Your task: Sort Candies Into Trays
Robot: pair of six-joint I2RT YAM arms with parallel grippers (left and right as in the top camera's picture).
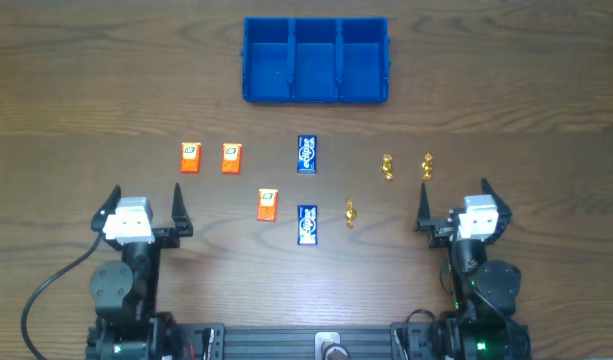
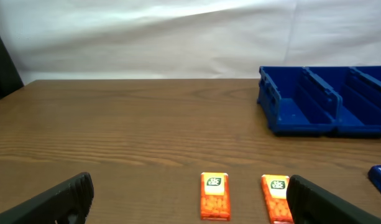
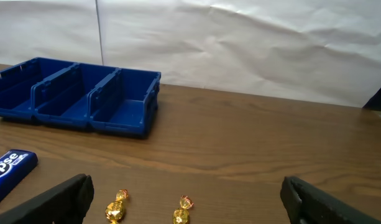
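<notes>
Both the left gripper and right gripper gape empty; the tiny gold candies at right, seemingly foil-wrapped, could squirt from a closing pinch before reaching the far blue tray.

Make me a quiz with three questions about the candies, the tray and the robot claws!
1. Where is the blue tray? A) beyond all the candies B) between the claws C) in a claw
2. How many orange candy boxes? A) two B) three C) five
3. The left claw and right claw are: A) both open B) both shut on candies C) inside the tray

Answers: 1 A: it sits past all the candies. 2 B: two side by side, one apart, nearer the claws. 3 A: their fingers stand apart around nothing.
</notes>
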